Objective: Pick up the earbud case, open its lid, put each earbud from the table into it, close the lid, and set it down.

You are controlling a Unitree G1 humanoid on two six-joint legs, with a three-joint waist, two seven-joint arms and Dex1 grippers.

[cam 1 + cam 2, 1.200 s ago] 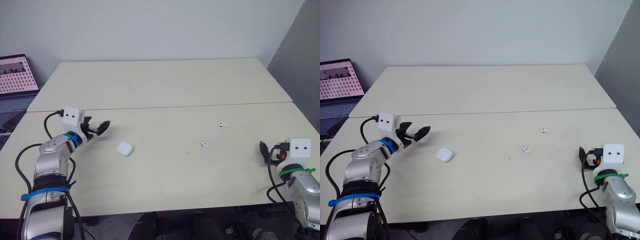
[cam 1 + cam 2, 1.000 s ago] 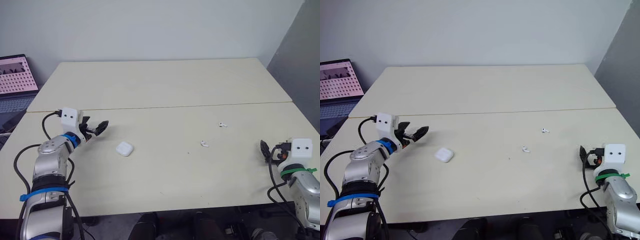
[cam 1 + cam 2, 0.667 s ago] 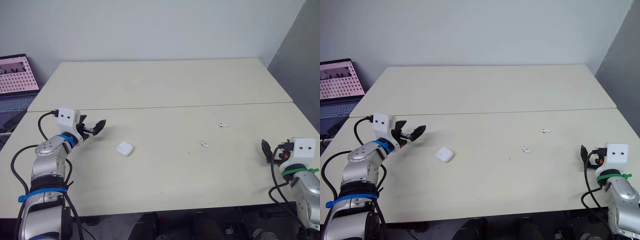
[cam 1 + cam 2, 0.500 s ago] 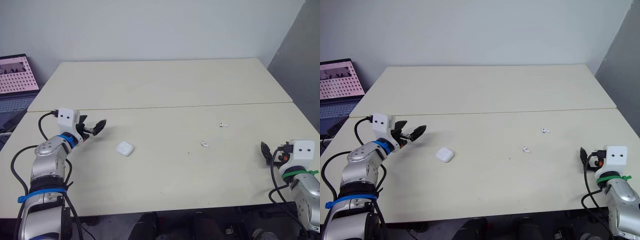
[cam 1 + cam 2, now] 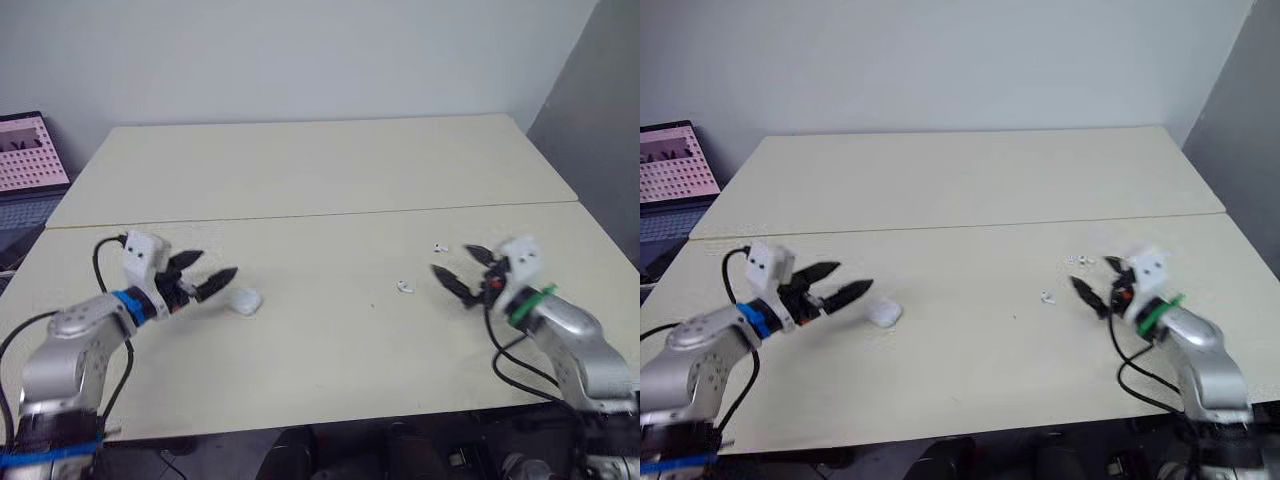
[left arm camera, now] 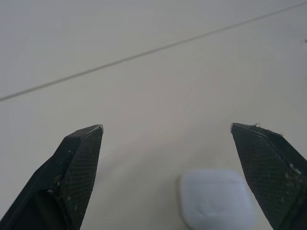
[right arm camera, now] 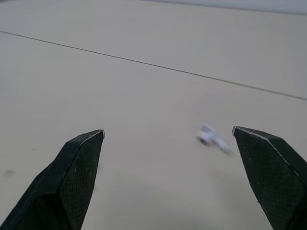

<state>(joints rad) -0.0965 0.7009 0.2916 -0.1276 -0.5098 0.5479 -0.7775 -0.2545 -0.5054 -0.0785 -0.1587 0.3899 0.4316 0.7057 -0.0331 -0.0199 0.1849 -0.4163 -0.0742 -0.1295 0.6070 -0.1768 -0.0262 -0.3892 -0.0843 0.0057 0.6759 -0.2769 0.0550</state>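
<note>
Left pincer (image 5: 218, 263) released, fingers spread wide, tips just short of white earbud case (image 5: 247, 299), which lies closed on surface (image 5: 330, 200) ahead, nearer one finger. Right pincer (image 5: 452, 258) likewise released, one earbud (image 5: 403, 287) just ahead, second earbud (image 5: 438, 246) close beside. Case looks light, rigid, smooth and rounded, likely slippery; best pinched across flat sides, below lid seam

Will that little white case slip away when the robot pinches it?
It is probably a bit slippery: the earbud case looks smooth and rounded, so the open left gripper might squeeze it out sideways. It looks small and is likely light, so a nudge could make it skid across the table. It lies flat, so it shouldn't roll.
</note>
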